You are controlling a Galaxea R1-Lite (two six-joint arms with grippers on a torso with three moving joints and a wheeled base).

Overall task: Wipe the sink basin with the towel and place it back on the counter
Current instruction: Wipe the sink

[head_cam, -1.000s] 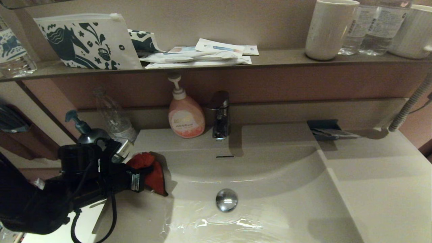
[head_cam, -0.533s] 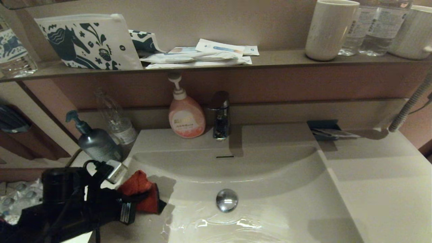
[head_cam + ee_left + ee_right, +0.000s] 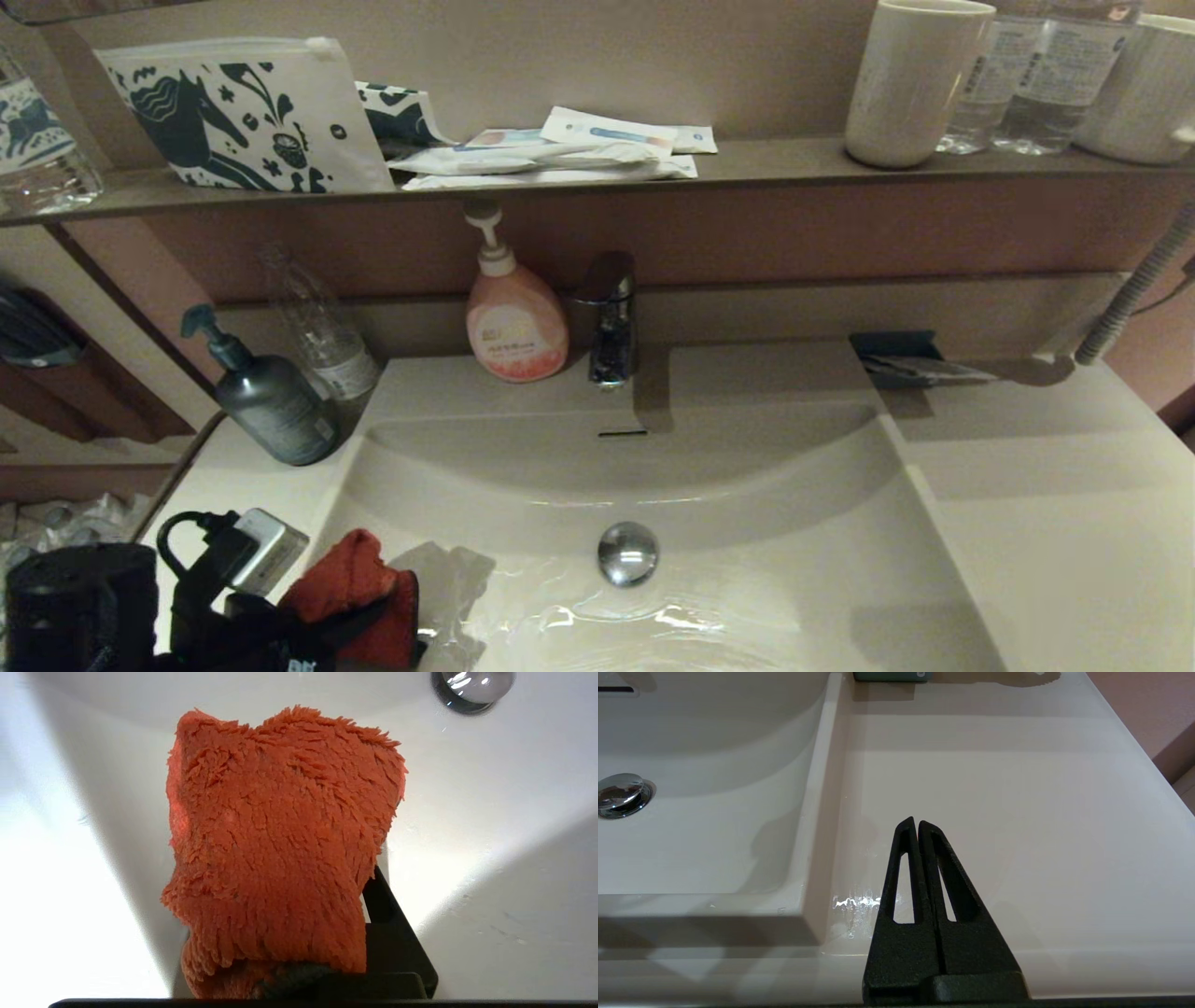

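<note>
The towel point(image 3: 350, 593), a red-orange fluffy cloth, is bunched in my left gripper point(image 3: 366, 627), which is shut on it at the front left corner of the sink basin point(image 3: 766, 523). In the left wrist view the towel point(image 3: 280, 835) covers nearly all of the jaws; one black finger point(image 3: 395, 924) shows beside it, and the white basin wall lies right behind. The chrome drain stopper point(image 3: 627, 553) sits mid-basin, to the right of the towel. My right gripper point(image 3: 917, 823) is shut and empty, low over the counter point(image 3: 1017, 812) to the right of the basin.
A wet film point(image 3: 597, 616) shines on the basin floor. A grey pump bottle point(image 3: 266, 397) and a clear bottle point(image 3: 317, 327) stand at the back left, a pink soap dispenser point(image 3: 513, 322) and faucet point(image 3: 607, 317) behind the basin. A dark dish point(image 3: 901, 359) sits back right.
My left gripper has drawn the towel from the basin's back left wall down along the left side to the front left corner, toward me. The right arm has not moved.
</note>
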